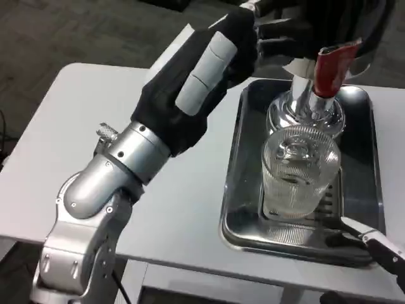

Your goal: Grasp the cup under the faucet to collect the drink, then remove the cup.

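A clear ribbed cup (297, 168) stands upright on the drip grate (329, 206) of a steel tray (235, 190), right under the chrome faucet (308, 104) with its red lever (332, 66). My left hand (202, 76) is raised high to the left of the faucet, its dark back towards the camera. Its fingers (269, 38) reach the dispenser body at the top edge; whether they hold anything there is hidden. Only a white and black tip of my right hand (380, 246) shows at the bottom right, reaching in over the tray's front right part and apart from the cup.
The tray sits on the right half of the white table (82, 133). My left forearm (107, 183) crosses the table's front left part. The dispenser's dark body (304, 19) rises behind the faucet.
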